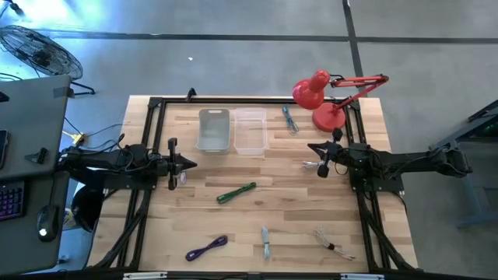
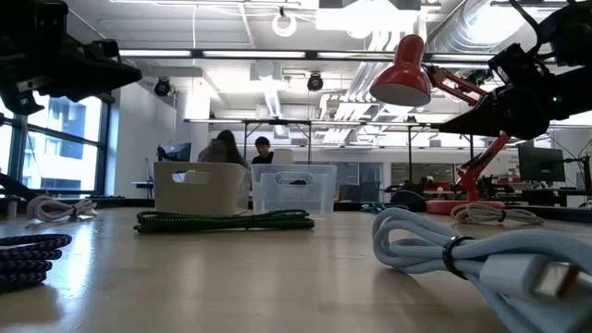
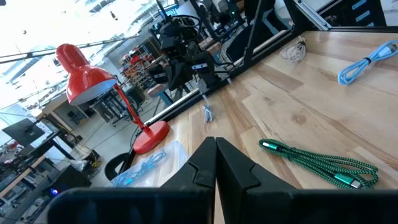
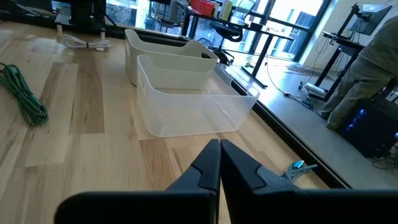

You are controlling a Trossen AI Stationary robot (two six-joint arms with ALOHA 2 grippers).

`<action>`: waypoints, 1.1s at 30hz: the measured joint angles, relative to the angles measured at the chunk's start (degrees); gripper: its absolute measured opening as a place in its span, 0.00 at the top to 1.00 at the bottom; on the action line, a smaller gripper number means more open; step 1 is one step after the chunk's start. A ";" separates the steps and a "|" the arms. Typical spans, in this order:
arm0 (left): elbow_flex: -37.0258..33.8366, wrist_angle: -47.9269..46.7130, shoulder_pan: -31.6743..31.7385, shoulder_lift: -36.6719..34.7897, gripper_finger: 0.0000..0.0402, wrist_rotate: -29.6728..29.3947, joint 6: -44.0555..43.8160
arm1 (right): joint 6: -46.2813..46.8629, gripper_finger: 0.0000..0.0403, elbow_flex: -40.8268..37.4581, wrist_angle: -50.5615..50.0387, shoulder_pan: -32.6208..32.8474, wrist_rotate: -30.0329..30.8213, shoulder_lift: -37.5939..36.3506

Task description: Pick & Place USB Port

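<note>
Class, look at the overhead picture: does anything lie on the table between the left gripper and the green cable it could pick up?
A small whitish cable does. The left gripper sits at the table's left side, and that cable lies between it and the green cable. The grey bin and clear bin stand farther back, off that path.

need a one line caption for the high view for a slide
Both arms wait at the table's sides; green cable at center, grey bin and clear bin behind it.
</note>
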 joint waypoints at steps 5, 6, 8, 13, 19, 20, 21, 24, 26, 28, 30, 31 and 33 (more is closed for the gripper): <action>-0.01 -0.02 0.01 0.00 1.00 0.00 0.01 | 0.00 0.99 0.00 0.00 -0.01 0.01 0.00; 0.00 -0.01 0.01 0.02 1.00 0.00 0.01 | 0.02 0.99 0.00 -0.01 -0.01 0.00 0.00; 0.01 -0.01 0.01 0.00 1.00 0.00 0.01 | 0.01 0.99 0.01 0.00 0.00 0.01 0.00; -0.01 0.00 0.01 0.00 1.00 0.00 0.01 | 0.01 0.99 0.01 0.00 -0.01 0.01 0.00; 0.00 -0.02 0.00 0.00 1.00 0.01 0.01 | 0.00 0.99 0.00 -0.01 -0.01 0.00 0.00; 0.00 -0.01 0.00 0.01 1.00 0.00 0.01 | 0.00 0.99 0.00 0.01 -0.01 0.01 0.00; 0.00 0.00 0.01 0.01 1.00 0.00 0.01 | 0.01 0.99 0.00 0.01 0.00 0.00 0.00; 0.00 -0.01 -0.01 0.02 1.00 0.00 0.01 | 0.00 0.99 0.00 0.01 -0.01 0.01 0.00; -0.01 -0.01 0.01 0.00 1.00 0.00 0.01 | 0.02 0.99 0.00 0.01 -0.01 0.01 0.00; -0.01 -0.02 -0.01 0.02 1.00 0.00 0.01 | 0.01 0.99 0.00 0.01 -0.01 0.00 0.00; 0.01 -0.02 0.00 0.02 1.00 0.00 0.01 | 0.04 0.99 0.00 0.01 -0.01 0.00 0.00; -0.01 0.00 0.00 0.02 1.00 0.00 0.01 | 0.53 0.99 0.00 0.03 -0.01 -0.04 0.00; 0.00 -0.01 0.00 0.02 1.00 0.00 0.00 | 3.01 0.99 0.02 0.04 0.01 -0.55 0.00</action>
